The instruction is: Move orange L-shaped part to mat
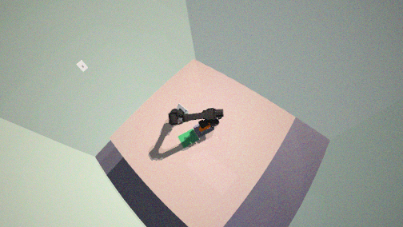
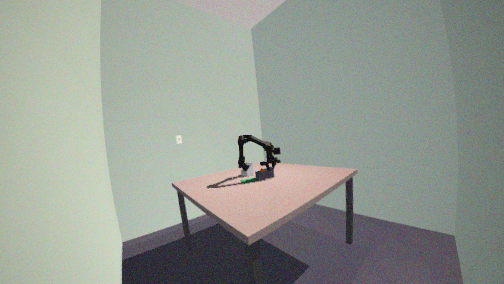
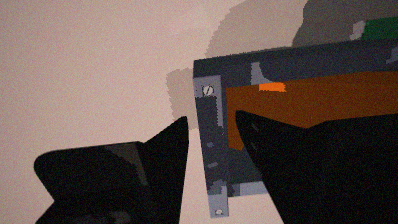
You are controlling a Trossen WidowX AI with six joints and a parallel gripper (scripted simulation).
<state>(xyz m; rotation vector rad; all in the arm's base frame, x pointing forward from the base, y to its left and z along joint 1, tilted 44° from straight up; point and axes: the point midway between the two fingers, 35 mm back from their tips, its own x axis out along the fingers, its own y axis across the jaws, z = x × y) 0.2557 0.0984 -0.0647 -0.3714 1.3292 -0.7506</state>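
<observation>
The orange L-shaped part (image 1: pixel 205 127) (image 2: pixel 263 170) (image 3: pixel 320 97) lies in the pocket of the grey tray (image 2: pixel 264 176) (image 3: pixel 325 60). In the wrist view it is mostly in shadow, with one bright patch, and its lower right is hidden behind a finger. My gripper (image 1: pixel 209 122) (image 3: pixel 211 119) is open with nothing between its fingers. It is low at the tray's end: the right fingertip overlaps the part's near end, and the left fingertip is outside the end wall. I cannot tell whether the right fingertip touches the part. The green mat (image 1: pixel 185 140) (image 2: pixel 247 180) (image 3: pixel 384 29) lies beside the tray.
The tray's end wall shows between the fingertips, with a screw (image 3: pixel 208 90) at its corner. The arm's light-coloured base (image 1: pixel 182 109) (image 2: pixel 247 170) stands behind the tray and mat. The arm's shadow crosses the table (image 1: pixel 224 172) and the mat.
</observation>
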